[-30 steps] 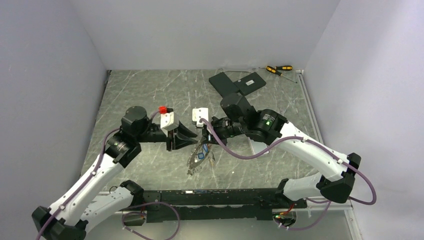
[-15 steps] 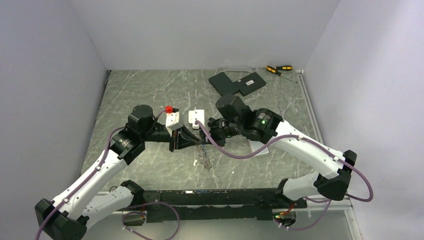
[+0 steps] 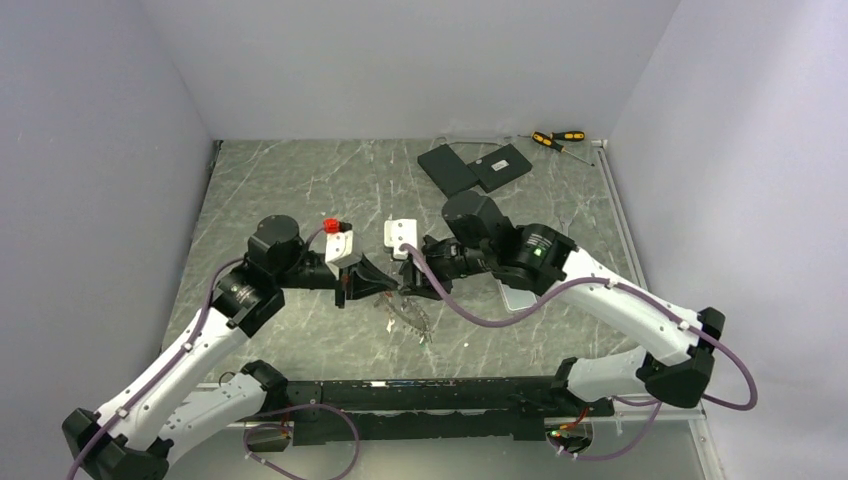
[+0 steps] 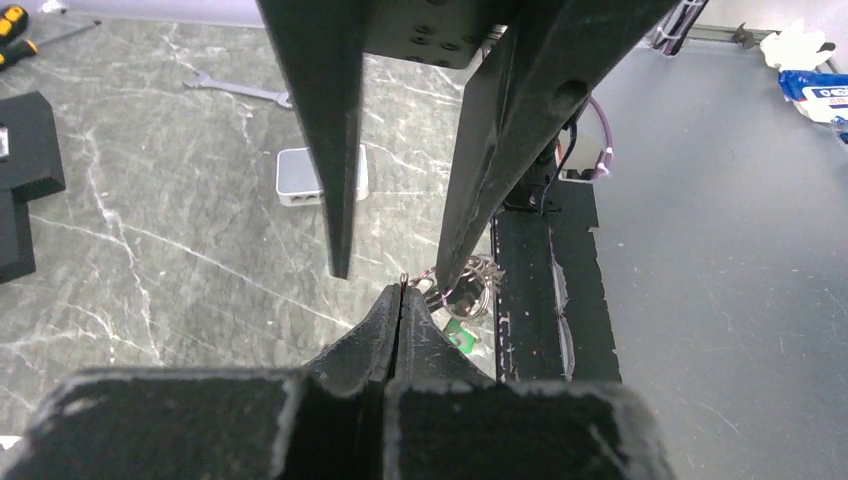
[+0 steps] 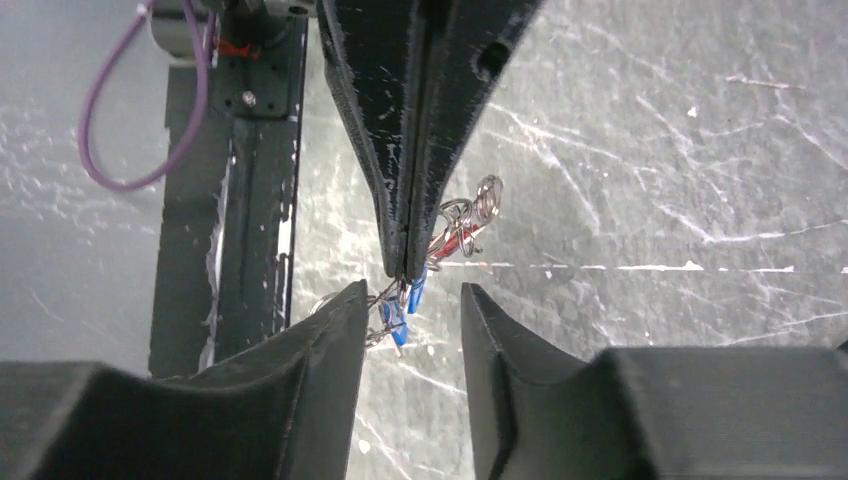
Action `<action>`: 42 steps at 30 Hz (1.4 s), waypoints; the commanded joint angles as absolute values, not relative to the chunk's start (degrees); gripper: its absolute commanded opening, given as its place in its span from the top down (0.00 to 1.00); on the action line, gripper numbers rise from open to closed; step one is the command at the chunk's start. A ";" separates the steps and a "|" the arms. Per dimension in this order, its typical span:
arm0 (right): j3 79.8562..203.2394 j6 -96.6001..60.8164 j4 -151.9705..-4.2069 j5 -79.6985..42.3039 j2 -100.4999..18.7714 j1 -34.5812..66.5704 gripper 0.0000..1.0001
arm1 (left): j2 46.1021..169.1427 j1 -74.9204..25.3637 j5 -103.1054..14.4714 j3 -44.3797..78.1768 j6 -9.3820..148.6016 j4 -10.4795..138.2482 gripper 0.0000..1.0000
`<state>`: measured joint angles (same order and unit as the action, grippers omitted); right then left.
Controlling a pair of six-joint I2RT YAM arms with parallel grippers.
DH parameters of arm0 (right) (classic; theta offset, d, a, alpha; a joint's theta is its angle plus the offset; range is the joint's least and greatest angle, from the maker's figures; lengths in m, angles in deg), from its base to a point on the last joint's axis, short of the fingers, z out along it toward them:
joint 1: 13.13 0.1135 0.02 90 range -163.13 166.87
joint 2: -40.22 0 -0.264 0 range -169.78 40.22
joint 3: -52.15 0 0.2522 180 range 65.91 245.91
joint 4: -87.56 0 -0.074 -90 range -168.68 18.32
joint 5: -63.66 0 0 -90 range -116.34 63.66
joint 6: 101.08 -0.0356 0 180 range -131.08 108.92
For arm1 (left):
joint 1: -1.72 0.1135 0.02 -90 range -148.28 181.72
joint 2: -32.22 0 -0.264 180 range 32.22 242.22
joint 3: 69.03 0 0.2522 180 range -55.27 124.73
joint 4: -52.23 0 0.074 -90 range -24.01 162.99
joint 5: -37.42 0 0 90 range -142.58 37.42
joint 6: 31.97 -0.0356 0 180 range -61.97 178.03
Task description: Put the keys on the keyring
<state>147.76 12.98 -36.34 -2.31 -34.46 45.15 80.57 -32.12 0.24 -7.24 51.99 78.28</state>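
Note:
In the left wrist view my left gripper [image 4: 402,293] is shut, and a thin wire loop of the keyring [image 4: 470,285] sticks out of its tips. The bundle of keys [image 3: 407,318] hangs just below, over the table. A green tag [image 4: 458,335], blue keys [image 5: 398,318] and a red one [image 5: 455,240] show among small rings. My right gripper [image 5: 412,297] faces the left gripper [image 5: 405,268] tip to tip and stands open. Its fingers straddle the left tips, and one finger [image 5: 350,305] is close against the wire.
Two black flat blocks [image 3: 475,165] and yellow-and-black screwdrivers [image 3: 557,138] lie at the back. A pale slab [image 4: 305,175] sits under the right arm, with a wrench [image 4: 240,92] beyond it. The black base rail [image 3: 420,395] runs along the near edge.
My left gripper has closed on the ring wire while my right gripper, shut a second ago, has opened. The key bundle has swung toward the near right below the tips.

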 commanded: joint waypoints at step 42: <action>125.14 -6.54 -72.27 13.00 -23.25 41.88 0.84 | 70.01 -31.33 4.60 -15.10 59.91 56.50 1.00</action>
